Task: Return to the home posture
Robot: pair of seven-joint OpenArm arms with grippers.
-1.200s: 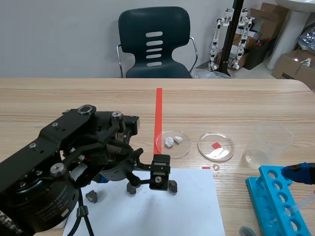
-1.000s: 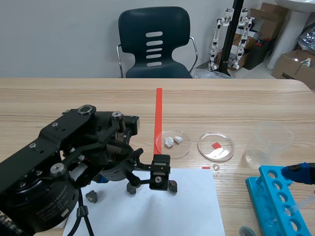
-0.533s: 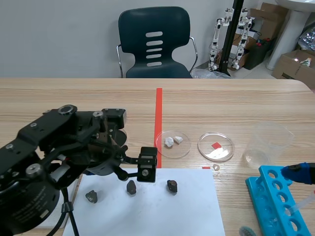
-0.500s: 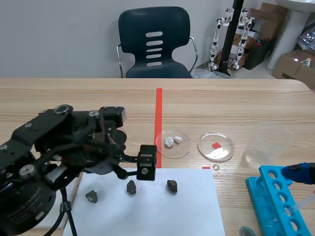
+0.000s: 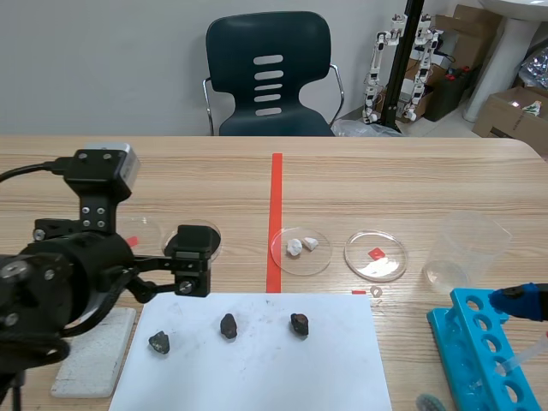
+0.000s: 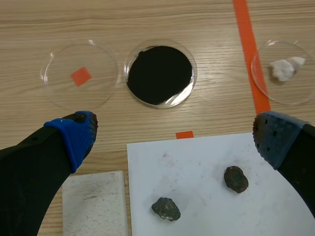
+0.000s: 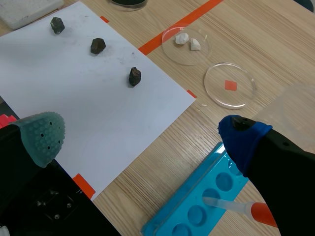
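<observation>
Left arm [image 5: 60, 291]: where is it, and what are its fingers doing?

— It is mine. I am holding it low at the left side of the desk [image 5: 385, 171], with its wrist hanging above the far left corner of the white paper sheet [image 5: 257, 368]. My left fingers [image 6: 71, 140] are spreading wide apart and gripping nothing. My right fingers [image 7: 42, 132] are standing wide apart too, empty, above the blue tube rack [image 7: 197, 196].

Which way is the arm pointing?

— As far as I can judge, its long axis is running from the desk's left side toward the orange tape line [image 5: 276, 205], roughly level with the desk. The left fingers are aiming forward and down, toward the dish of black powder [image 6: 160, 73].

What could be going wrong on the way home?

— I am judging a low swing to be the danger. Three dark stones [image 5: 228, 325] are lying on the sheet near my left fingers, and a white slab [image 6: 93, 204] is sitting just beside it. A dragging fingertip would be scattering stones or shifting the paper. On the right, a careless drop would be knocking the pipette [image 7: 258, 214] resting in the rack.
</observation>
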